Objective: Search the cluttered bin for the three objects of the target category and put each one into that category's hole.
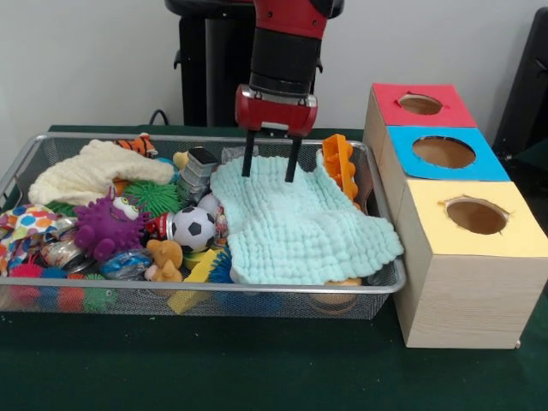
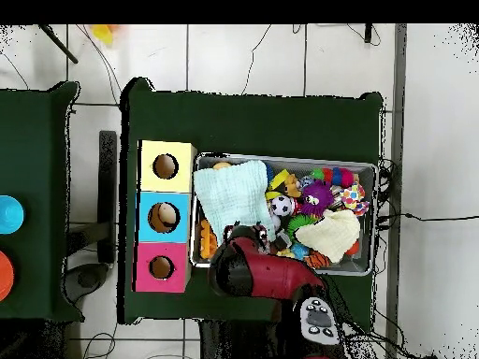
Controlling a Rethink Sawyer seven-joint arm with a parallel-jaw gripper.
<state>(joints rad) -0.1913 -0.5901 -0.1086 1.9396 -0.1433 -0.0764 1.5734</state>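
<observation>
Green bench, cluttered bin (image 1: 26, 158), gripper (image 1: 272, 175) open and empty over the pale blue cloth (image 1: 300, 223).
Closing here may snag cloth, dragging toys out; the hole (image 1: 443, 151) waits.

Cloth (image 1: 300, 224) in bin (image 1: 214, 294) — toys (image 1: 128, 223) at its left in front view; boxes (image 1: 454, 248) beside bin, at its right.

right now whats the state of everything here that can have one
gripper: open, fingertips down at the far edge of the pale green cloth, nothing held
pale green cloth: spread flat over the bin's right half
cluttered bin: full of toys
cream cloth: crumpled, on the toys
blue box hole: open
red box hole: open
yellow box hole: open
</observation>
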